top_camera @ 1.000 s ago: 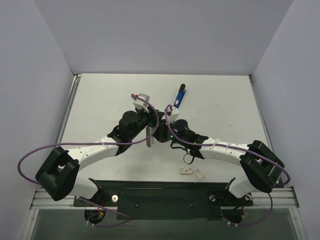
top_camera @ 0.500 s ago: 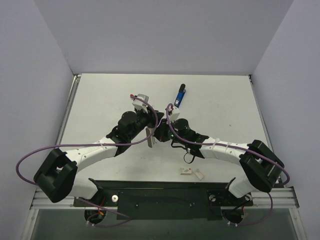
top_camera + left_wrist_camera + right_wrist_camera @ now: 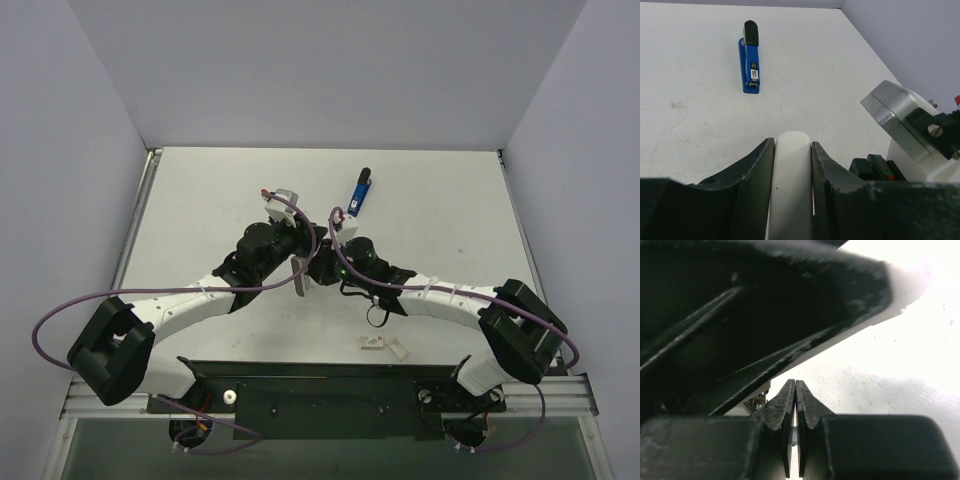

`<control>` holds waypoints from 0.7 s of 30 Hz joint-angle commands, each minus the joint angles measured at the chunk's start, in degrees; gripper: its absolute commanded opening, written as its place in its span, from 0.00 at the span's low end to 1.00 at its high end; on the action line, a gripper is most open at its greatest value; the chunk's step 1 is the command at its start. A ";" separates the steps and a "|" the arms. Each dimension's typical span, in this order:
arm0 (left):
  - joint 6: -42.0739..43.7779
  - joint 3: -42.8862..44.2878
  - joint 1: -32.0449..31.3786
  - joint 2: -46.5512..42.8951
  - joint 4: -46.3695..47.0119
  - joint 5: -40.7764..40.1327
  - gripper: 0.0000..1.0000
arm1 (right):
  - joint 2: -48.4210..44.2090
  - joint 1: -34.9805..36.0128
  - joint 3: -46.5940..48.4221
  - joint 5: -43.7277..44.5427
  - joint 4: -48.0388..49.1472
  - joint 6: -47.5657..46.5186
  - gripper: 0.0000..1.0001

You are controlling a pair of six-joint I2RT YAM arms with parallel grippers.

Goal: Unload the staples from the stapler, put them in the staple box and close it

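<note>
- Nearest the arm bases, two small pale flat pieces (image 3: 373, 343) are lying side by side on the table; they are too small to tell what they are.
- At mid-table the two arms are meeting nose to nose, which looks like one holding while the other picks.
- The left claw (image 3: 792, 145) is grasping a white round-ended bar (image 3: 298, 275), with a finger pressed flat against each long side. I judge it to be the stapler body, held steady off the surface so the other arm can work on it, though the pictures are not confirming that.
- The right claw (image 3: 793, 390) is clenched, its fingertips meeting, tucked just under the left claw's dark underside. Whether anything thin is pinched between the tips, I cannot tell.
- Farther out, a slim blue stapler-like piece with a black end (image 3: 750, 70) is lying flat and well apart from both claws, touched by neither.
- The matte white table (image 3: 200, 200) is showing faint scuffs.
- Plain pale grey walls (image 3: 320, 70) are closing in the far side and both flanks.
</note>
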 commanded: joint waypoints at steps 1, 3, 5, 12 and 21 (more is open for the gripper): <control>-0.56 0.96 0.36 -1.31 3.69 0.36 0.00 | -0.20 2.58 3.27 -1.28 -0.69 -4.41 0.00; -0.39 0.87 0.36 -1.40 3.51 0.19 0.00 | -1.15 2.83 2.81 2.18 -0.95 -2.58 0.00; -0.73 0.61 0.54 -1.40 3.60 0.01 0.00 | -0.99 6.52 7.53 18.39 -13.07 -6.06 0.00; -1.26 -0.01 0.54 -1.49 4.13 0.54 0.00 | -1.17 7.23 7.39 15.66 -11.03 -8.17 0.00; -1.18 -0.36 0.54 -3.15 3.16 1.15 0.00 | -3.80 8.20 4.40 14.35 -6.26 -8.55 0.00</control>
